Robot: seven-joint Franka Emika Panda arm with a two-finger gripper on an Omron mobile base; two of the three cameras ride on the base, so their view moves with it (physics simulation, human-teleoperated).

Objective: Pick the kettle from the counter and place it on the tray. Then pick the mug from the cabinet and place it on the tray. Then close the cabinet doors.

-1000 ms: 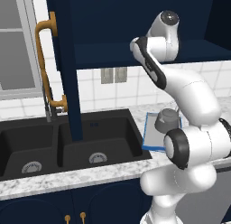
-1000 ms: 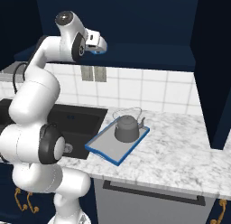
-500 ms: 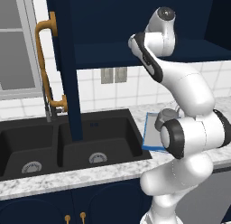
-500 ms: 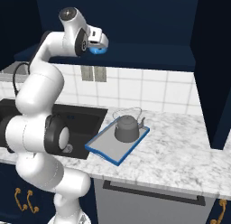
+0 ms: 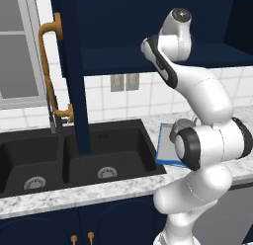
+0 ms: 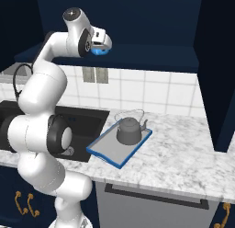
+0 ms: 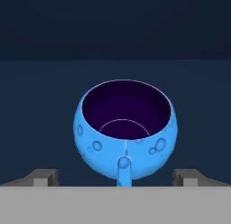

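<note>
One relation decides the next move here: the mug (image 7: pixel 125 133) is seen dead ahead of the gripper (image 7: pixel 115 177) in the hand view, centred between the two grey fingertips (image 7: pixel 44 177), which are spread wide on either side of it with nothing held between them. The mug's little handle is turned straight back toward the camera, so it lies right on the approach line, and the open purple mouth is tipped up into view. Whether the round body is already inside the span of the fingers or just beyond it can't quite be told, though it looks close. From the right base view the gripper (image 6: pixel 98 44) is seen raised to the level of the navy shelf (image 6: pixel 151 54) inside the cabinet (image 6: pixel 119 20), with a sliver of bright blue showing right at its tip, so the mug is taken to be standing on that shelf. Down below, the kettle (image 6: pixel 129 130) is already sitting on the tray (image 6: pixel 120 144) on the marble counter (image 6: pixel 183 149), beside the black sink (image 5: pixel 74 155), so the first part looks done. One cabinet door (image 5: pixel 76 76) with its brass handle (image 5: pixel 52 71) is hanging open in the left base view, and closing is left for last. A straight push forward is probably all that's needed, with the handle being the bit that might get in the way.
</note>
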